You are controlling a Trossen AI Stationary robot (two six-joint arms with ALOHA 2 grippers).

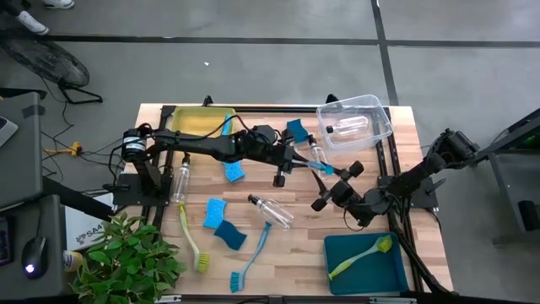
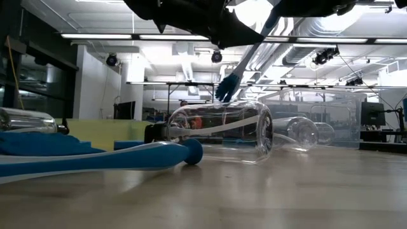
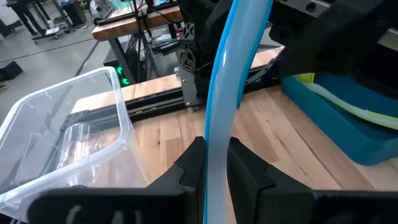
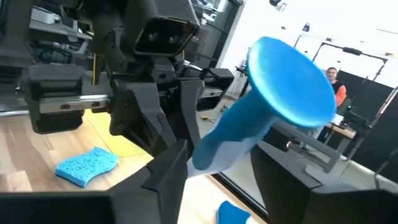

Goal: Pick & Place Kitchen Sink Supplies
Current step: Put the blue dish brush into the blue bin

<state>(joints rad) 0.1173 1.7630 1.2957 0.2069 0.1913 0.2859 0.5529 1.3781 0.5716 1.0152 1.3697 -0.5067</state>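
High view has the left tool (image 3: 215, 163) reaching across the middle of the tabletop (image 1: 295, 253) with a blue brush (image 1: 319, 160) clamped in it. The left wrist view shows both fingers pressed against the handle. The right tool (image 4: 214, 165) meets it end-on, its fingers standing either side of the handle's flared tip. One finger is against the handle and a gap shows at the other, so it is open and has no grip yet. The brush hangs in the air between the two tools, with the clear bin (image 1: 384, 127) just beyond them and the teal bin (image 1: 396, 274) near the right tool.

This looks like a hand-over. To do it well, the right tool should close squarely on the handle behind the flare, and the left should hold firm until that grip is sure. After that the left should let go cleanly, without twisting the brush.

Count:
- **Sponges:** four, all blue. One (image 1: 296, 129) is just beyond the left tool, one (image 1: 234, 172) is beside the left arm, and two (image 1: 214, 211) (image 1: 229, 236) are nearer the front edge.
- **Bottles:** four. One (image 1: 180, 181) is far behind the left tool, one (image 1: 272, 211) is just in front of it, one is near the left arm's base, and one (image 1: 348, 127) is in the clear bin.
- **Brushes:** four certain. These are the held one, a second blue brush (image 1: 250, 257), a yellow-green brush (image 1: 192, 241) on the wood, and another yellow-green one (image 1: 361, 257) in the teal bin.
- **Unclear:** a blue strip in the yellow bin (image 1: 187, 121) may be a fifth brush, but I cannot tell.
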